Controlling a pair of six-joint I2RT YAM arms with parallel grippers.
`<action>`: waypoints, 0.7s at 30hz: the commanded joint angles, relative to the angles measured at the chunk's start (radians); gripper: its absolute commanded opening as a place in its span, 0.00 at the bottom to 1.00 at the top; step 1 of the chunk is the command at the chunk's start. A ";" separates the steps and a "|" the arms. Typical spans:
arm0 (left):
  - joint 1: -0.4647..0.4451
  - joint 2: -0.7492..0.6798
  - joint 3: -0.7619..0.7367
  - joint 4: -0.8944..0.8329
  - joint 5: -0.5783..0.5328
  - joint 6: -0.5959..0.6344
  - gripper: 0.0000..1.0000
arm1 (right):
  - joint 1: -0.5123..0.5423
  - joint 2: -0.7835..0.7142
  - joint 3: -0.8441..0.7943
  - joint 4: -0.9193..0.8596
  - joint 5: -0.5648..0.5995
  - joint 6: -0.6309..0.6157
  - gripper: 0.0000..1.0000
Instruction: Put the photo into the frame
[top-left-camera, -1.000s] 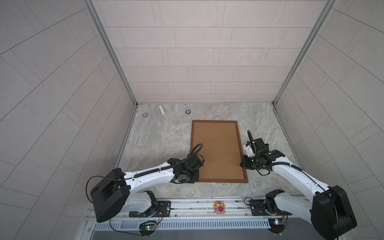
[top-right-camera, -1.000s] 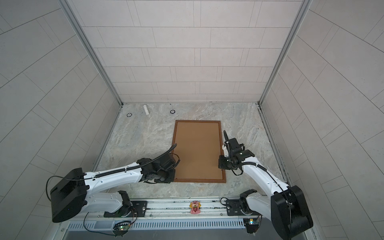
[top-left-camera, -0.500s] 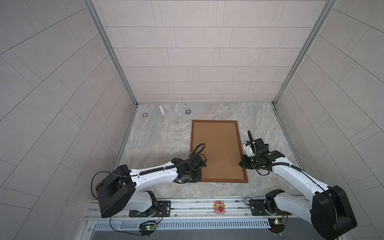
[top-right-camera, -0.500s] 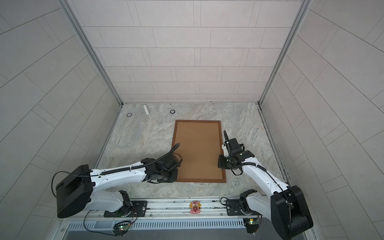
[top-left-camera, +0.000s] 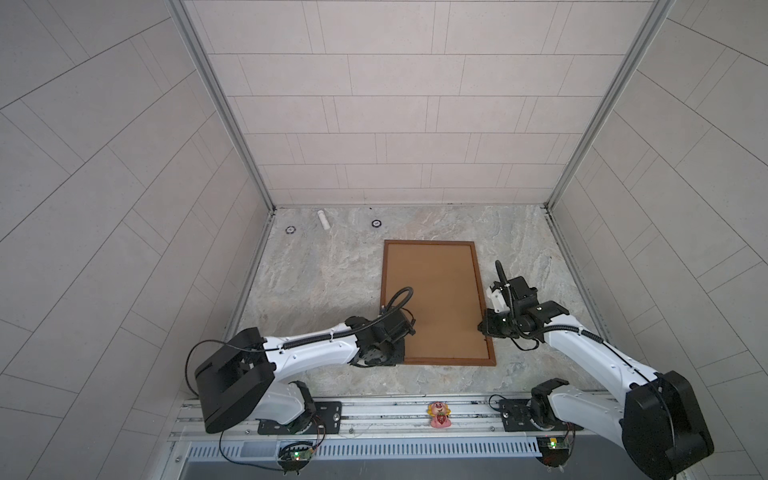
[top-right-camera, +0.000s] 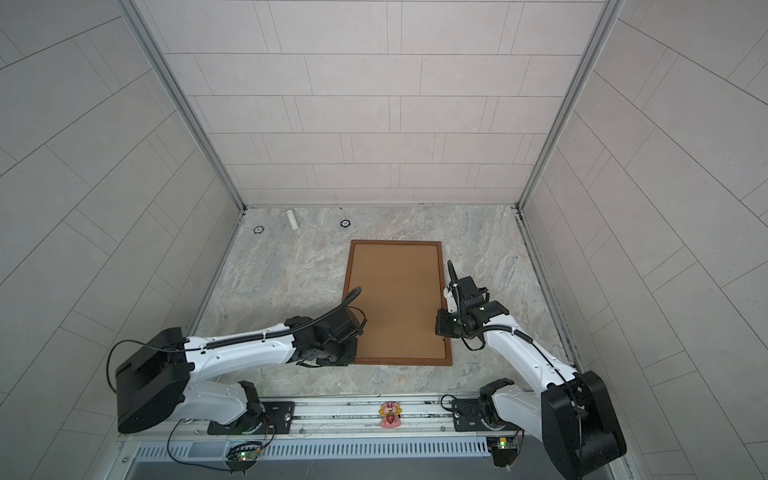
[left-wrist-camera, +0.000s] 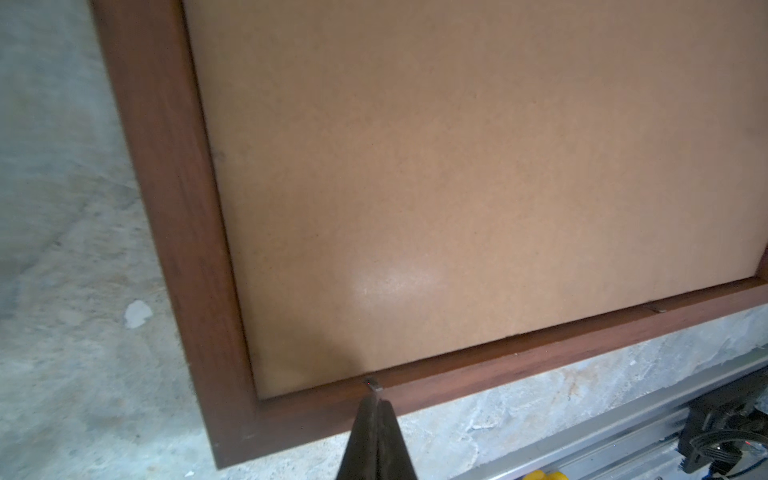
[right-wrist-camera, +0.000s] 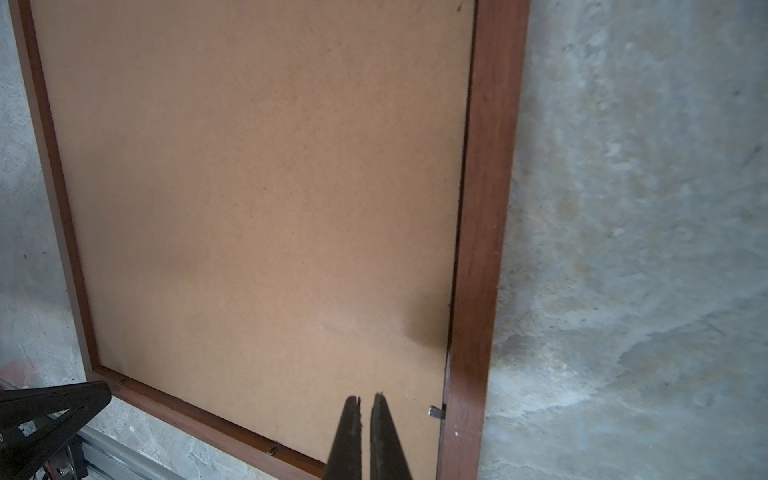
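Left end effector (left-wrist-camera: 376, 402) clenched, perhaps touching frame (left-wrist-camera: 540, 356) edge; right end effector (right-wrist-camera: 365, 399) slightly open inboard.

you had the frame (left-wrist-camera: 178, 208) in reddish-brown wood, smooth with a low satin sheen. its backing board (left-wrist-camera: 457, 166) looked like matt, finely speckled fibreboard. the little tab (right-wrist-camera: 435, 412) was bare shiny metal, and the desk (left-wrist-camera: 62, 332) was dull, mottled grey stone.
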 joint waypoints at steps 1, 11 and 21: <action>-0.007 0.008 0.026 -0.007 -0.010 0.001 0.04 | 0.005 0.000 -0.010 0.007 0.003 0.007 0.00; -0.009 0.038 0.032 0.003 -0.003 0.004 0.04 | 0.005 0.020 0.002 0.012 0.002 0.001 0.00; -0.007 0.040 0.034 -0.016 -0.061 -0.010 0.04 | 0.006 0.022 0.000 0.012 0.002 -0.002 0.00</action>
